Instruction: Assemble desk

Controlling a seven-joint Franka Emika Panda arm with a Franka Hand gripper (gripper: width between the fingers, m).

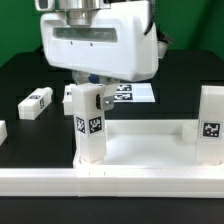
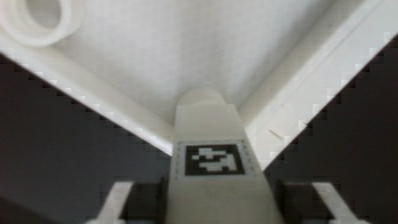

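Pincer (image 1: 88, 95) clasps leg (image 1: 90, 130); leg upright at tabletop (image 2: 160, 70)

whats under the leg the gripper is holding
The leg stands on the white tabletop at a corner, with the gripper closed on its top. Whether a socket lies beneath it is hidden by the leg itself.

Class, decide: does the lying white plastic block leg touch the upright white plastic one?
Apart: exterior view shows black table between lying leg and upright leg.
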